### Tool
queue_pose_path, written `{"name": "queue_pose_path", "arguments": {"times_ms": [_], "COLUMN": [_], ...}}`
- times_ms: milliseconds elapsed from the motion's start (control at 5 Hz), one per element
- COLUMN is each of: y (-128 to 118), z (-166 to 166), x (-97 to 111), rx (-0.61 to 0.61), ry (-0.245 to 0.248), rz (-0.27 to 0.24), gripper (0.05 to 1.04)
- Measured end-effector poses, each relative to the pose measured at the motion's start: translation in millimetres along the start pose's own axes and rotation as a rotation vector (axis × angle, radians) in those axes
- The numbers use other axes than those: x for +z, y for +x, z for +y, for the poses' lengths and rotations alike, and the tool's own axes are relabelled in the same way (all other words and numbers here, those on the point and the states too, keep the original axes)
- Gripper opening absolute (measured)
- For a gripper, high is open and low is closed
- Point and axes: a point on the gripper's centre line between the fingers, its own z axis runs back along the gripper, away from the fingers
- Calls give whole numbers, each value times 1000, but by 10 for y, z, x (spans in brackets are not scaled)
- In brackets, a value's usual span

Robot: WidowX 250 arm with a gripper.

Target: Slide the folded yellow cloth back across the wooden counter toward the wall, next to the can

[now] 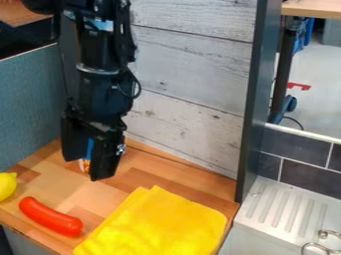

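Blue with a white and orange base, a small item [89, 149] is partly hidden at the black two-finger gripper [88, 168], which hangs over the left side of a light wooden counter [136, 172]. The gripper's two fingers are apart; whether either touches the item cannot be told. Nearer the viewer lies a smooth, curved red toy sausage [51, 217], with a yellow toy lemon [6, 186] beyond its left end. To the sausage's right, a folded, bright yellow cloth [156, 224] lies flat. Whitewashed wood planks [190, 79] form the back wall; a grey ribbed drainboard [283, 211] is at right.
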Motion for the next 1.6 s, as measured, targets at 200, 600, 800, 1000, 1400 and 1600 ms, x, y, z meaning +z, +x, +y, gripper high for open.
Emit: {"name": "queue_pose_path", "arguments": {"times_ms": [200, 600, 800, 1000, 1400, 1600], "y": [11, 368, 481, 502, 594, 662], "z": [-9, -321, -406, -453, -540, -587], "x": [-55, -317, -497, -697, -948, -1090], "rx": [-1, 24, 88, 67, 54, 81], "ry": [-9, 1, 22, 15, -38, -70], "rz": [19, 43, -11, -60, -88, -86], "gripper": [1001, 1001, 1001, 1001, 1001, 1001]}}
